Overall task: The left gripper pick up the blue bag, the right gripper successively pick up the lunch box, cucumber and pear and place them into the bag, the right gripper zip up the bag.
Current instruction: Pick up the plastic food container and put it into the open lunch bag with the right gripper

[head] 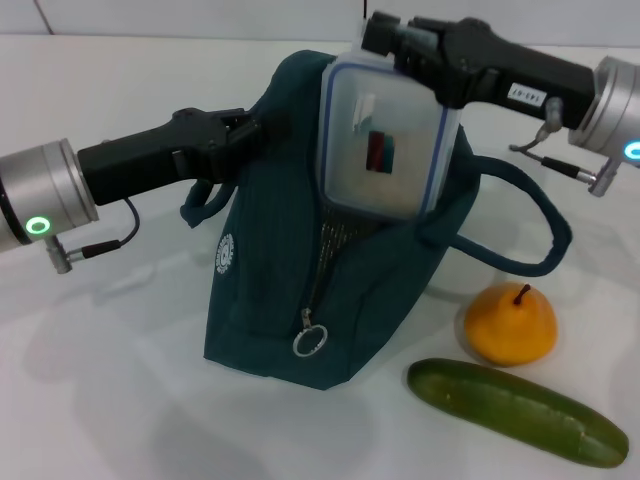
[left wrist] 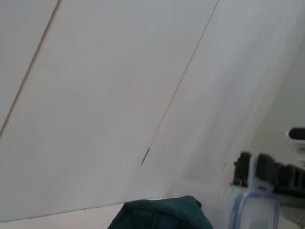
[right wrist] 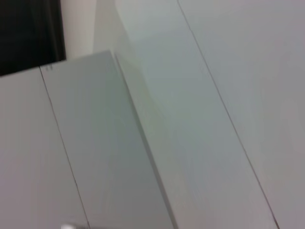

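Note:
The blue bag (head: 300, 290) stands upright in the middle of the table with its zipper open. My left gripper (head: 243, 135) is shut on the bag's upper left edge and holds it up. The clear lunch box (head: 385, 140) with a blue rim stands on end, its lower part inside the bag's opening. My right gripper (head: 392, 45) is shut on the box's top edge. The yellow pear (head: 510, 325) and the green cucumber (head: 515, 410) lie on the table to the right of the bag. In the left wrist view I see the bag's top (left wrist: 162, 214), the lunch box (left wrist: 252, 212) and the right gripper (left wrist: 269, 171).
A loose bag handle (head: 540, 225) loops out to the right, above the pear. The zipper pull ring (head: 310, 340) hangs at the bag's front. The white table (head: 100, 380) spreads around the bag. The right wrist view shows pale wall panels and a dark area at the top left.

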